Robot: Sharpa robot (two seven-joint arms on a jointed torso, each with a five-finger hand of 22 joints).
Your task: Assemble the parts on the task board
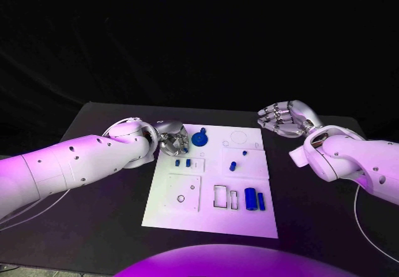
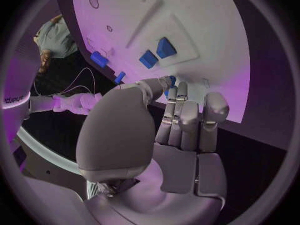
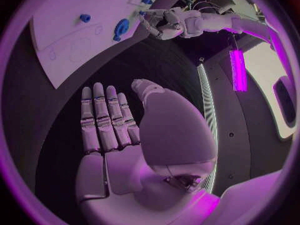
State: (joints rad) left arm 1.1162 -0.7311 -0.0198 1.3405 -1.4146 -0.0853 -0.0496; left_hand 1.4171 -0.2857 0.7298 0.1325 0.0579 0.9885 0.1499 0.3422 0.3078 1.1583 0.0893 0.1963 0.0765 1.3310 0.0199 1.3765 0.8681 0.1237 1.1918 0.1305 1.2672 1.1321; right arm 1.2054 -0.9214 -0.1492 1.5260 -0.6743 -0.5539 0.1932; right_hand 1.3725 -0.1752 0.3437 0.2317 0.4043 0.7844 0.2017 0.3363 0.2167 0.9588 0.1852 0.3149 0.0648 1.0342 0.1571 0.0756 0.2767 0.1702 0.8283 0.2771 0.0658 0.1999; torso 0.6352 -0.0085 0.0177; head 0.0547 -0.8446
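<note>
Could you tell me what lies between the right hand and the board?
Only bare black table; the head view shows the right hand off the board.

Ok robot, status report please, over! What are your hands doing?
Left hand at white task board's far left corner beside round blue part, holding a small blue part. Right hand open, off the board's far right corner. Nothing in the way.
</note>
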